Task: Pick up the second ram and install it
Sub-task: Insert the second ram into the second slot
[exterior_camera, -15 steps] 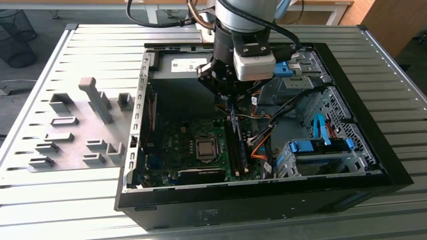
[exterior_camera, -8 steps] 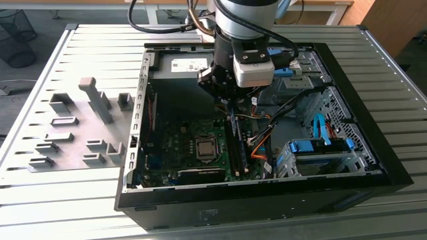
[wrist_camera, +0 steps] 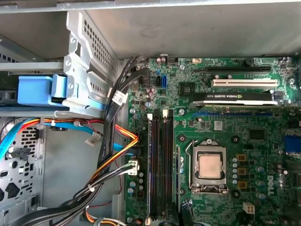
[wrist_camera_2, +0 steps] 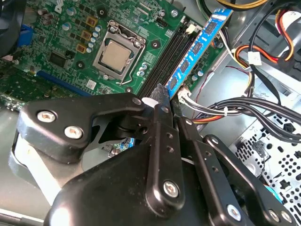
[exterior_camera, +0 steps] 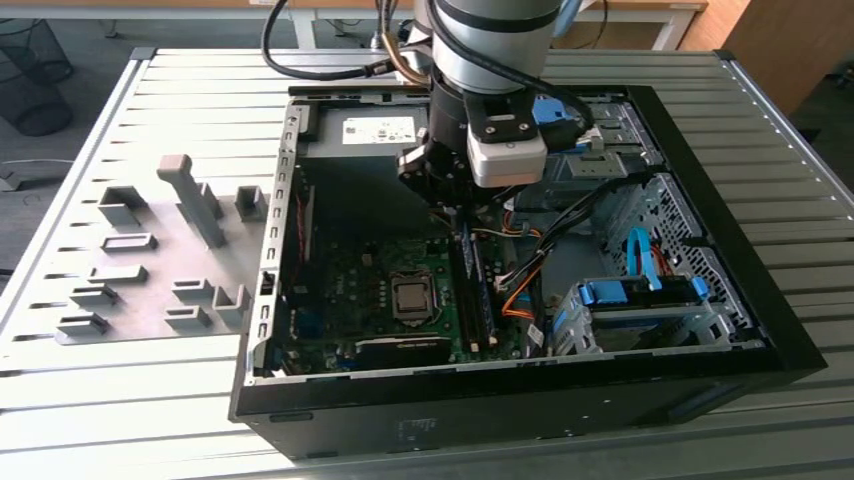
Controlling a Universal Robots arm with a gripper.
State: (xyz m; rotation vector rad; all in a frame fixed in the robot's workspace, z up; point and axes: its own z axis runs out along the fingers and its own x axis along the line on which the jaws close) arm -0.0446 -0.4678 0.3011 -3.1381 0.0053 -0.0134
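Because the computer case (exterior_camera: 534, 400) lies open on its side on the worktop (exterior_camera: 174, 100), the robot arm can reach straight down onto the green board inside. In the exterior view the hand (exterior_camera: 451, 190) hangs in the middle of the frame, just above the far end of the long black slots (exterior_camera: 471, 290) where ram sticks go. In the second wrist view the tip of the hand (wrist_camera_2: 162, 96) sits right beside the near end of a thin blue-looking strip with small black chips, which I think is the second ram (wrist_camera_2: 197, 47). The strip is held on its long edge above the slots, and it runs side by side with them. It stands on edge because that is how a stick must go into its slot. The square silver chip (wrist_camera_2: 115, 54) is on the other side of the slots, well apart from the strip. The hand is gripping the strip. The strip is not yet pushed down into a slot. Toward the exterior view's left, the gray holder blocks (exterior_camera: 200, 200) stand on the worktop, well away from the hand.
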